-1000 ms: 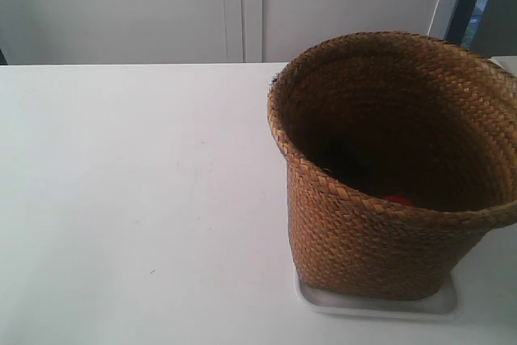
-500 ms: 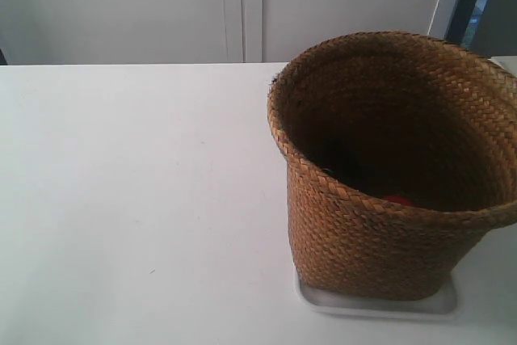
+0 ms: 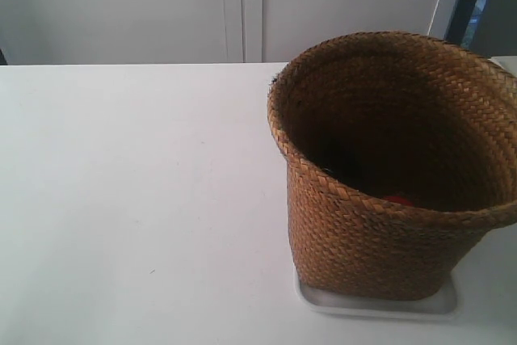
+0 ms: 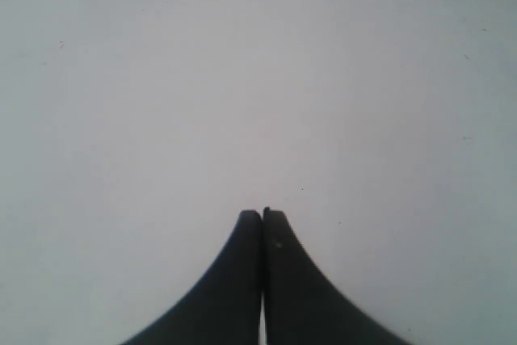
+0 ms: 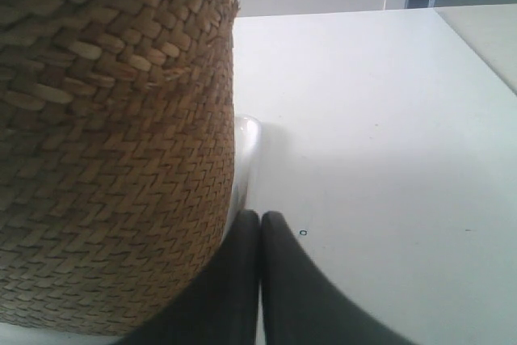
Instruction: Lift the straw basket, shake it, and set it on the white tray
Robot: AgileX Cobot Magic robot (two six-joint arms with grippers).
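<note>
The straw basket (image 3: 388, 167) stands upright on the white tray (image 3: 376, 306) at the right of the exterior view, its base overhanging most of the tray. Something small and red (image 3: 395, 198) shows low inside it. No arm appears in the exterior view. In the right wrist view the basket's braided wall (image 5: 113, 143) fills one side, with a corner of the tray (image 5: 246, 147) beside it. My right gripper (image 5: 260, 216) is shut and empty, close beside the basket's base. My left gripper (image 4: 262, 214) is shut over bare white table, holding nothing.
The white table (image 3: 137, 191) stretches across the exterior view to the left of the basket. White cabinet panels (image 3: 242, 6) stand behind its far edge. The table's edge (image 5: 477, 42) shows in the right wrist view.
</note>
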